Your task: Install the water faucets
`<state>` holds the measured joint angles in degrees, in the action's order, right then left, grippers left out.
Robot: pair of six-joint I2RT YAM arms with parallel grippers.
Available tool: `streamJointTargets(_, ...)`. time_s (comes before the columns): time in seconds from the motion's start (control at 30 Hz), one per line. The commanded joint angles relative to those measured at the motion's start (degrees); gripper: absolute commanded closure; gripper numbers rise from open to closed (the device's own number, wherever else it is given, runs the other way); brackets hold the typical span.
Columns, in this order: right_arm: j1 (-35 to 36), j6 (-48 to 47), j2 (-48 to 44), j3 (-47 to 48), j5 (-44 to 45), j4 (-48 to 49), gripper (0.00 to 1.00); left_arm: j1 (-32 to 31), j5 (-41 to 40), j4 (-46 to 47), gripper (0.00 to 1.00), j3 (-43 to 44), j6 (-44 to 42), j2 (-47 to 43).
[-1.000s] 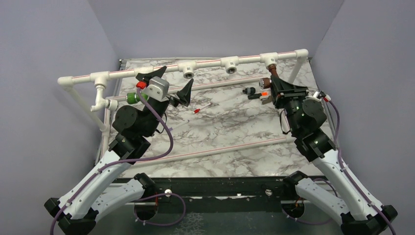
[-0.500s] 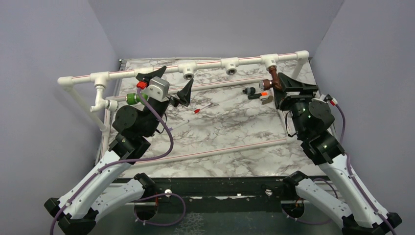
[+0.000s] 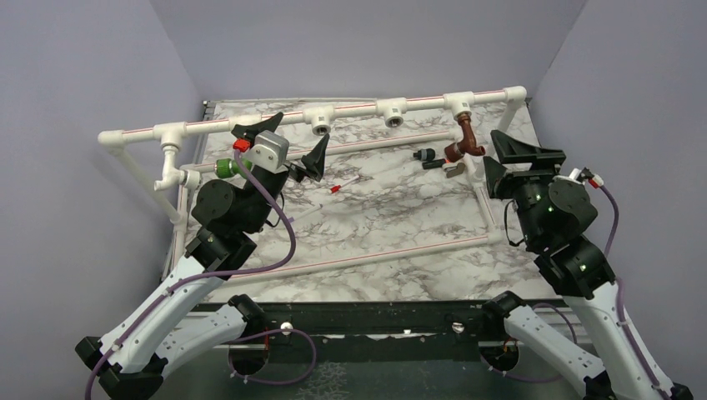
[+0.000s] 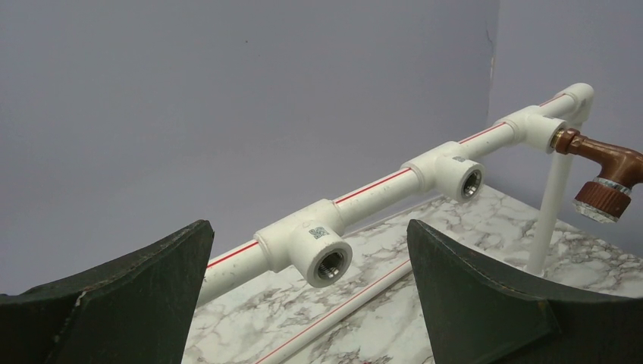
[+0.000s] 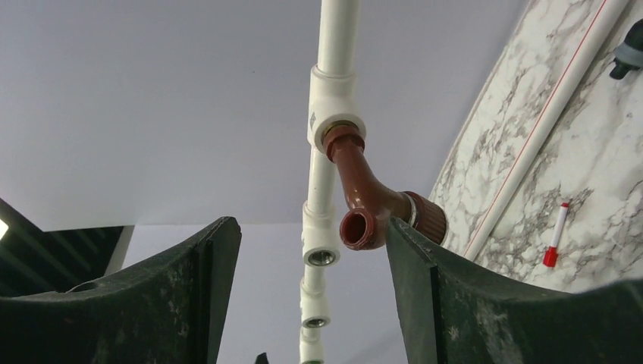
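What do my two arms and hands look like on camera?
The left arm and right arm have white lower links, black joint housings, a purple cable alongside each. The left hand and right hand have broad black wedge-shaped fingers, scuffed. Green lights glow on the right arm's joints; a silver-grey block sits at the left wrist.

No text can be read; a white T-fitting point(image 4: 307, 246) on the pipe frame point(image 4: 375, 184) bears a small square printed code, too fine to decipher.
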<state>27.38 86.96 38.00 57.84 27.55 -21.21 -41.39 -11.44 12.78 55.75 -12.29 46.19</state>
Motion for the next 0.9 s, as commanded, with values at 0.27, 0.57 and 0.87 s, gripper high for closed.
streamJointTargets(0.27, 0.14, -31.64, -2.23, 4.59, 1.18, -3.07, 0.25, -0.31, -1.04, 1.46, 0.01, -0.38, -0.43, -0.05)
streamJointTargets(0.57, 0.11, -72.31, -0.63, 8.40, -10.39, 3.70, 0.25, -0.37, -1.04, 1.46, 0.01, -0.38, -0.44, -0.24)
streamJointTargets(0.87, 0.11, -111.77, 1.60, 12.57, -26.42, -5.91, 0.20, -0.46, -1.21, 1.46, 0.01, -0.38, -0.61, -0.19)
